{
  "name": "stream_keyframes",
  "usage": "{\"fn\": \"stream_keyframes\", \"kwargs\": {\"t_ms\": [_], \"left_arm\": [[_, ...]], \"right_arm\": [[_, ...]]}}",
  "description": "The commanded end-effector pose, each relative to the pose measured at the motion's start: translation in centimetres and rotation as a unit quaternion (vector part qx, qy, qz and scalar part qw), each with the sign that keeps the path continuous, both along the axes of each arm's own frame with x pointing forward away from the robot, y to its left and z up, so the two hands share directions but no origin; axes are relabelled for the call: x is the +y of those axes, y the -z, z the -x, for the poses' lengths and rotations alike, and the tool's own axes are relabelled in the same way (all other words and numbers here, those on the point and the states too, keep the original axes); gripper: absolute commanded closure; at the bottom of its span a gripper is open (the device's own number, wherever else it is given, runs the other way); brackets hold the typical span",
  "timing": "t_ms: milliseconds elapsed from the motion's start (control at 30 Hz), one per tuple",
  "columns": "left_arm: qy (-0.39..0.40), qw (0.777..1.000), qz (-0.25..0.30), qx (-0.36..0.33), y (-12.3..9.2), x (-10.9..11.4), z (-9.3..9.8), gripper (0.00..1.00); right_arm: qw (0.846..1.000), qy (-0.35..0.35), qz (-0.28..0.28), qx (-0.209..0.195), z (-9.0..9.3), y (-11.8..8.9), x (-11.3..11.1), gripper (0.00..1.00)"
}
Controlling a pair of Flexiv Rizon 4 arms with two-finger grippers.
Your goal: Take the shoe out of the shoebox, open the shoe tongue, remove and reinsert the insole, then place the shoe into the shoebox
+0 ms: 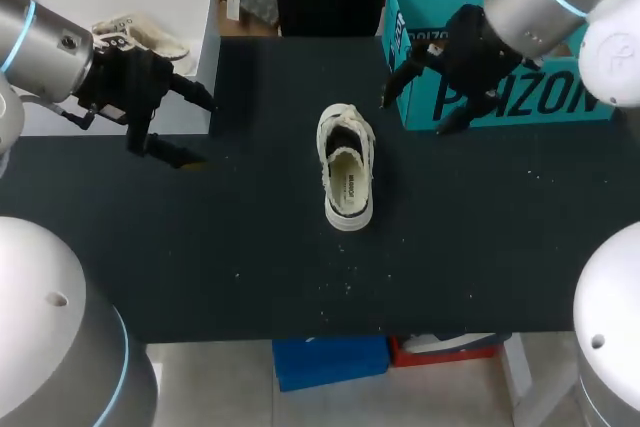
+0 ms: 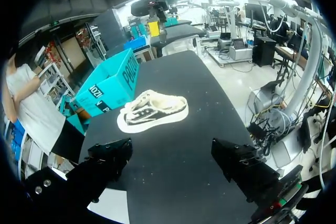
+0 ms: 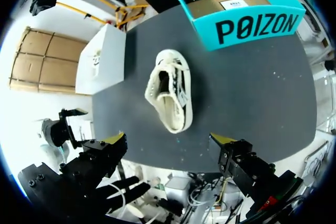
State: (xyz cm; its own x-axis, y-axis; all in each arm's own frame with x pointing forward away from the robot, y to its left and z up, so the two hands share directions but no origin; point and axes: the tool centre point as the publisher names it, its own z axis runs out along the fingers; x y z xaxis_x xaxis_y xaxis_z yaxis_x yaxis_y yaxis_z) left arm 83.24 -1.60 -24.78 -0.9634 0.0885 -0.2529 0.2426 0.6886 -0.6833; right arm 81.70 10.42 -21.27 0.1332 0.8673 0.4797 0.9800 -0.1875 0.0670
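Note:
A cream canvas shoe (image 1: pixel 347 167) stands on its sole in the middle of the black table, laces loose. It also shows ahead of the left gripper (image 2: pixel 152 111) and ahead of the right gripper (image 3: pixel 170 95). A white shoebox (image 1: pixel 205 17) at the far left holds a second cream shoe (image 1: pixel 140 35). My left gripper (image 1: pixel 190 127) hovers open by the white box's front corner, left of the shoe, nothing between its fingers (image 2: pixel 110 158). My right gripper (image 1: pixel 412 115) hangs open in front of the teal box, right of the shoe, also empty (image 3: pixel 168 141).
A teal cardboard box (image 1: pixel 500 97) sits at the far right of the table (image 1: pixel 250 247); it also shows in both wrist views (image 2: pixel 107 85) (image 3: pixel 247 17). The white shoebox (image 3: pixel 100 59) stands beyond the shoe's left side. Pale crumbs dot the table.

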Motion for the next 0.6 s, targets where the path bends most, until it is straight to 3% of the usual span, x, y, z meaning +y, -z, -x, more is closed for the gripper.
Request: {"fn": "stream_keyframes", "kwargs": {"t_ms": [33,400,600], "left_arm": [[-0.001,1.000,0.000,-0.002,0.1,0.0,0.1,0.00],[-0.001,1.000,0.000,-0.002,0.1,0.0,0.1,0.00],[-0.001,1.000,0.000,-0.002,0.1,0.0,0.1,0.00]], "right_arm": [[1.000,0.000,0.029,0.009,-0.7,0.4,0.7,0.00],[0.989,-0.083,0.123,0.009,-3.3,3.1,2.0,0.00],[0.981,-0.090,0.169,-0.026,-4.1,4.6,2.5,0.00]]}}
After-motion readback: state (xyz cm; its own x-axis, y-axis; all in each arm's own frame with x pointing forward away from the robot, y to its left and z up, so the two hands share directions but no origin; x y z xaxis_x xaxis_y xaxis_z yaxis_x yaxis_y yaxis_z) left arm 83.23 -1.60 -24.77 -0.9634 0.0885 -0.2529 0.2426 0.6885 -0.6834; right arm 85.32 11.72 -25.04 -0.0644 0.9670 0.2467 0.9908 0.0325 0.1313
